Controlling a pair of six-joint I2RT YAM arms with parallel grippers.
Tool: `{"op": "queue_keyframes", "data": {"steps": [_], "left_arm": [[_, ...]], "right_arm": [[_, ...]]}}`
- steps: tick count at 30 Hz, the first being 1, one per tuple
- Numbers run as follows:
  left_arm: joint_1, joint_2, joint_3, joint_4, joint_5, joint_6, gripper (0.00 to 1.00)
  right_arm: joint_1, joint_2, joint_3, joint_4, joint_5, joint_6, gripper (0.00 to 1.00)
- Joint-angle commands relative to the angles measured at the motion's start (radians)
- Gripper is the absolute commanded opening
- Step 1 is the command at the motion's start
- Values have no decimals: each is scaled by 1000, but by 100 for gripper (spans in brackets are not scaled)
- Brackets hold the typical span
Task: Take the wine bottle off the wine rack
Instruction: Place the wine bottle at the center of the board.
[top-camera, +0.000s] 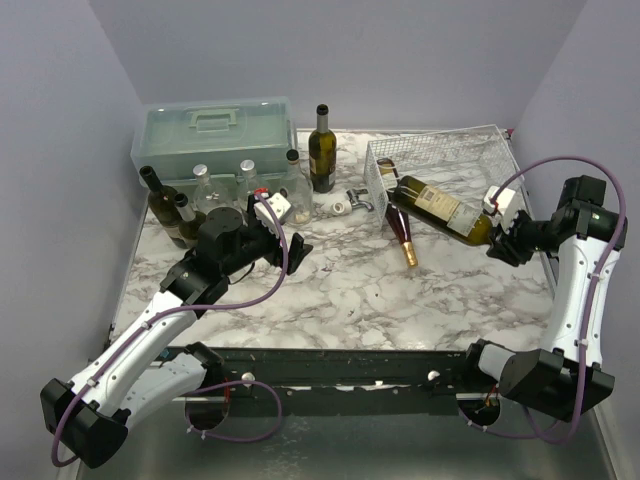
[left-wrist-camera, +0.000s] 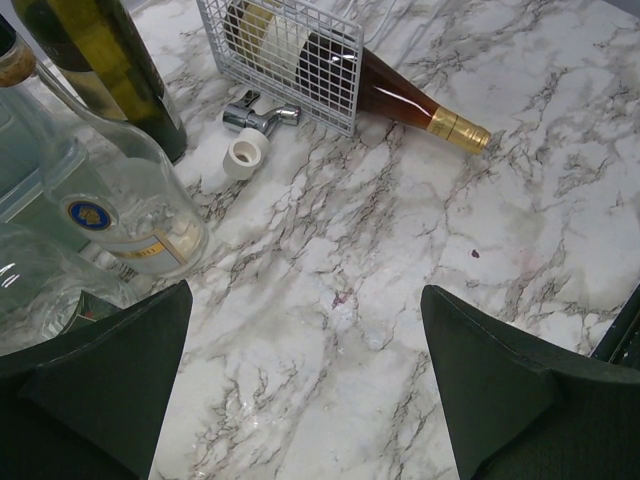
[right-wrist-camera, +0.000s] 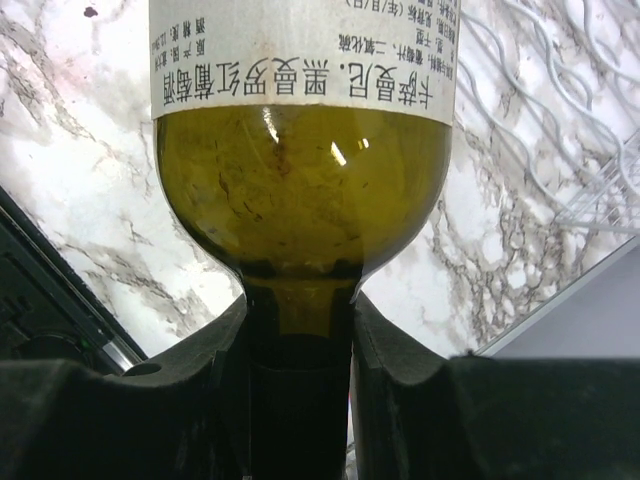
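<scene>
Top view: right pincer (top-camera: 497, 243) clamped on the neck of the olive-green wine bottle (top-camera: 440, 208). The bottle's body runs away from the pincer, leftward, lifted clear of the white wire wine rack (top-camera: 430, 140). Left pincer (top-camera: 292, 248) spread wide, holding nothing.

Left wrist: fingers (left-wrist-camera: 110, 370) far apart over the marble desk (left-wrist-camera: 400, 250). Ahead of the pincer, an amber bottle (left-wrist-camera: 400, 95) pokes out through the rack's corner. Clear glass bottle (left-wrist-camera: 130, 210) ahead-left.

Right wrist: pincer closed hard around the green neck, paper label just beyond. Rack wire off to its right.
</scene>
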Motion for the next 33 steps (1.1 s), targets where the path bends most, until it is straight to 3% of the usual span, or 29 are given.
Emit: {"op": "queue_keyframes", "data": {"steps": [1,33], "left_arm": [[-6,1,-15,3,-25,20,99],[-6,39,-22,2,-44,34,99]], "right_arm": [[71,26,88,18,-6,51,0],[636,107,307,18,487,19,0]]}}
